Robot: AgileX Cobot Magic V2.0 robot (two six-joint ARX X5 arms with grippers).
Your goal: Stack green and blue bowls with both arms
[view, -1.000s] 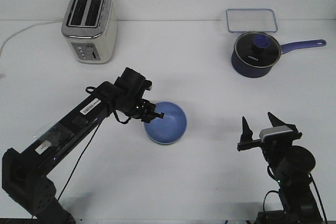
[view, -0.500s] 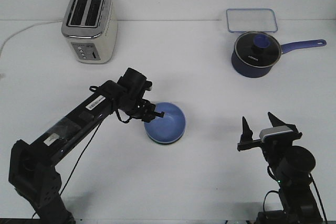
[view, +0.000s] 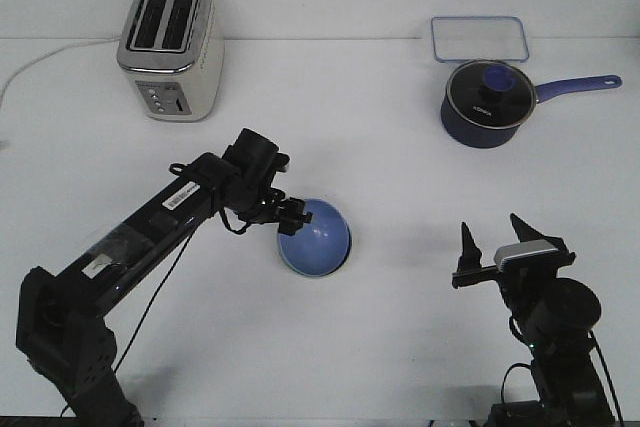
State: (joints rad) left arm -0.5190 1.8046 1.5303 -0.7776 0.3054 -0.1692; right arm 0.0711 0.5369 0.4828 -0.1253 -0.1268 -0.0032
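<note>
The left gripper (view: 293, 216) is at the near-left rim of the blue bowl (view: 315, 238), fingers opening at its thin wall, and the bowl is tilting toward the right, lifted on one side. No green bowl is showing; it may be hiding under the blue one, but that cannot be told. The bowl is looking light, rigid and smooth, so a rim grip seems sensible though liable to slip. To the bowl's lower right, the right gripper (view: 492, 239) is standing wide and empty.
</note>
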